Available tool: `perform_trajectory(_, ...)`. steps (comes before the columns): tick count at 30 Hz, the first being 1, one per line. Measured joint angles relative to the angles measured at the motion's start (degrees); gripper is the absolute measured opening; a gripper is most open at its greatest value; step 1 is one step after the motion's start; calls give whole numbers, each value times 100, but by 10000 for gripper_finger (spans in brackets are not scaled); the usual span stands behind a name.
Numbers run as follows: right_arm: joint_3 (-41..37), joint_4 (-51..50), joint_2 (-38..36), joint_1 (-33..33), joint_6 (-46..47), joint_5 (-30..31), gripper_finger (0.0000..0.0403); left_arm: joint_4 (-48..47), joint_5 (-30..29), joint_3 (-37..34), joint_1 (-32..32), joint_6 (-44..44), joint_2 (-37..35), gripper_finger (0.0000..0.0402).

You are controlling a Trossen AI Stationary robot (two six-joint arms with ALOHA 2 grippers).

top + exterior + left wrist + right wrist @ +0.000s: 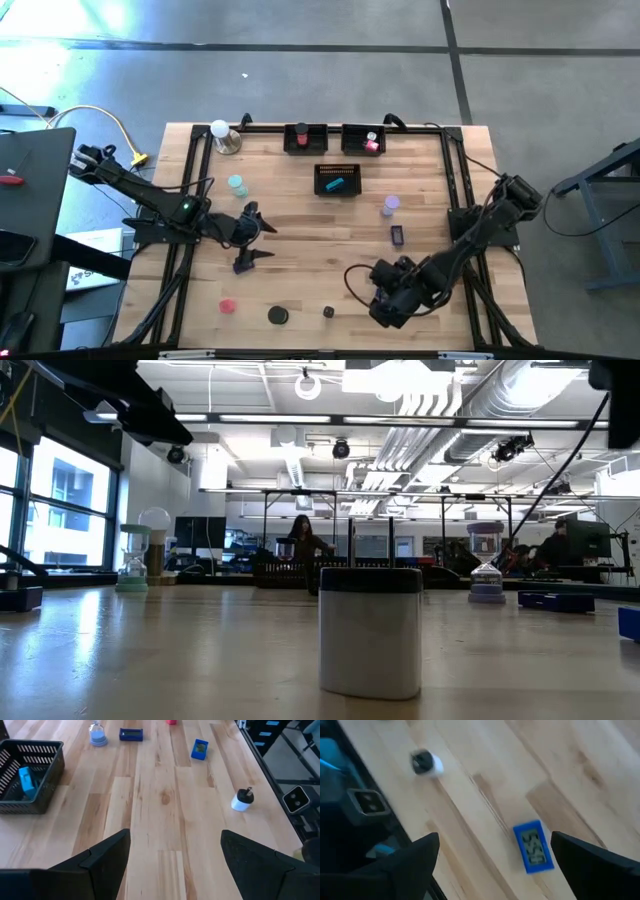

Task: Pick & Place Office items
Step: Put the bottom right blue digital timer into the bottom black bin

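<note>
Office items: small pieces scattered over the table (300, 240) – teal roll (236, 185) at 10 o'clock from centre, lavender roll (390, 204) at 2, dark blue block (397, 235) at 3, pink-red roll (227, 306) at 7, black disc (277, 315) at 6
Blue clock block (534, 846): flat, digits facing up, between the right fingers' tips
Right gripper (385, 300): at 5 o'clock, jaws apart, empty
Left gripper (255, 240): at 9 o'clock, jaws apart, empty
Mesh tray (337, 180): at 12, holds a blue piece
Surface: pale wood planks
Room: open workshop, ceiling strip lights, a person (301, 540) far behind

L gripper (262, 242) mid-table, R gripper (385, 300) near front edge, poss. fingers apart.
</note>
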Motion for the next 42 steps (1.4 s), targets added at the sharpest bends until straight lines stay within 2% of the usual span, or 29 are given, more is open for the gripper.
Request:
perform_trajectory(9, 0, -139, 539, -145, -74, -551, 369, 1, -1, 0, -57, 0, 0, 303)
perform_trajectory(21, -2, -345, 1011, -474, -1154, -1052, 368, 0, -2, 0, -55, 2, 0, 303)
perform_trajectory(29, -2, -326, 1034, -433, -1735, -891, 368, 0, -2, 0, -55, 3, 0, 303)
perform_trajectory(42, -4, -295, 1704, -477, -2470, -1059, 368, 2, -4, 0, -53, 5, 0, 303)
